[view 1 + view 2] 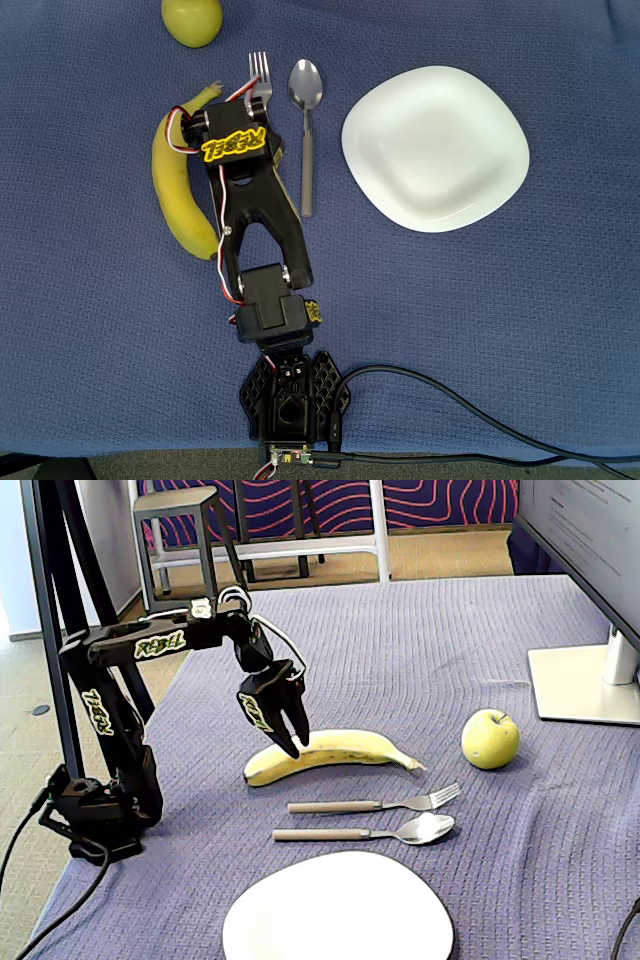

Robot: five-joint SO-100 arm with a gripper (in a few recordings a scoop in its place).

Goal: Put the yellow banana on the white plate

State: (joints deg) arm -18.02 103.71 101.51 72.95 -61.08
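Observation:
The yellow banana (176, 190) lies left of the arm in the overhead view, its stem towards the top. In the fixed view the banana (350, 748) lies crosswise behind the fork. My black gripper (298, 748) points down at the banana's left half, its fingertips still a few centimetres above the peel and only slightly apart, with nothing held between them. From overhead the gripper (190, 125) sits by the banana's upper part, mostly hidden under the wrist. The white plate (435, 150) rests bare at the right, and the same plate (340, 910) shows at the table's near edge.
A round yellow-green fruit (192, 20) (490, 738) sits beyond the banana's stem end. A fork (262, 85) (375, 803) and a spoon (306, 120) (380, 832) lie side by side between banana and plate. A monitor foot (580, 685) stands at the far right.

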